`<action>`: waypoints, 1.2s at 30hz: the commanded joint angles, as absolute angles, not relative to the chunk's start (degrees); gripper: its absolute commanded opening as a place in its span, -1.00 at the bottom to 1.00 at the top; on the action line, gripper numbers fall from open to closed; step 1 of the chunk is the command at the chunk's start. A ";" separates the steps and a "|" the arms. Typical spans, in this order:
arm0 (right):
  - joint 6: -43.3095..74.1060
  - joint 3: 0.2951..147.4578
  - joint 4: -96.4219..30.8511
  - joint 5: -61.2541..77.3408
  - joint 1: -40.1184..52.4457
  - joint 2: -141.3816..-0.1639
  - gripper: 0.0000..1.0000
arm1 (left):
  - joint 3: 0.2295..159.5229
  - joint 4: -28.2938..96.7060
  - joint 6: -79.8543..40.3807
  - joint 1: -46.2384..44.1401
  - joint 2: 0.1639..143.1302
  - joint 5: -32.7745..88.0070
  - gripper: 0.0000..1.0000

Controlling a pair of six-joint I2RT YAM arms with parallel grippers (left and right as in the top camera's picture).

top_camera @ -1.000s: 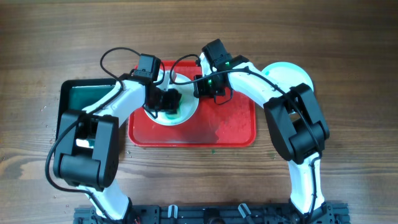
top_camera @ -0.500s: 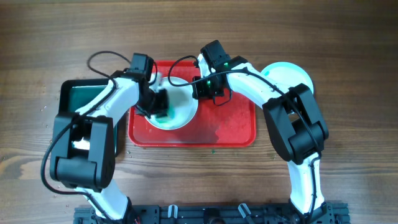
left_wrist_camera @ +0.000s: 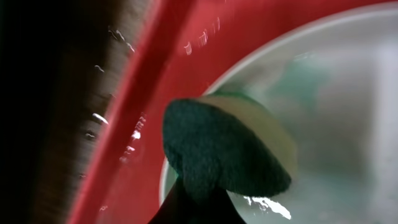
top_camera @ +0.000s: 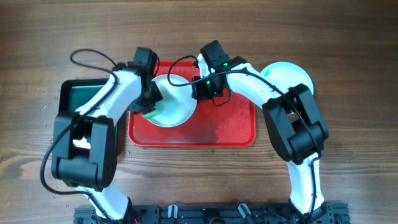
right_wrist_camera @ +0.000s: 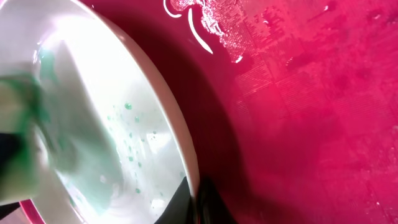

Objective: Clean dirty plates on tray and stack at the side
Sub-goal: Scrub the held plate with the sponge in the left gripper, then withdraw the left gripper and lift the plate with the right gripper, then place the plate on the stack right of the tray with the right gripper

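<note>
White plate [top_camera: 177, 102] in the same spot as a second ago, on the far-left part of the red tray [top_camera: 230, 127]. Changed since then: left gripper [top_camera: 151, 102] swept from the middle of the plate to its left rim, with the left arm and its cable loop swung further left. Right gripper [top_camera: 199, 87] unmoved.

Round, so no long axis; hollow side upward. Level or tipped: cannot tell. Long axis of the tray left to right.

Inside the plate, pale teal smears and scattered green specks [right_wrist_camera: 127, 134] in the right wrist view. At the left rim, sponge [left_wrist_camera: 224, 155], dark green face and yellow body, touching the plate just beside the tray's edge. Pinched between the closed-in fingers of the left gripper. On the opposite, right rim, right gripper clamped narrowly onto the plate's edge, with dark fingers [right_wrist_camera: 196, 202] either side of it.

Further out, mint plate [top_camera: 289, 73] on the table [top_camera: 199, 31], just beyond the tray's far-right corner and partly under the right arm. Left of the red tray, black tray [top_camera: 81, 96] with green water.
</note>
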State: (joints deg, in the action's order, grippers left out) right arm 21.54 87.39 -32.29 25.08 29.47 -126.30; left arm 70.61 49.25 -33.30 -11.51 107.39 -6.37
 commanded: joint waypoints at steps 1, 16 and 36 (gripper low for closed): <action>21.21 85.78 -32.60 23.18 29.28 -128.27 -0.91 | 80.79 57.25 -27.66 -9.17 101.45 -13.47 -0.92; 19.51 86.46 -41.43 -4.82 34.39 -110.28 -0.91 | 81.34 61.49 -27.42 0.71 92.64 -5.76 -0.92; 22.92 86.46 -46.00 -76.40 58.54 -105.62 -0.92 | 81.34 61.10 -27.46 0.75 92.64 -5.76 -0.92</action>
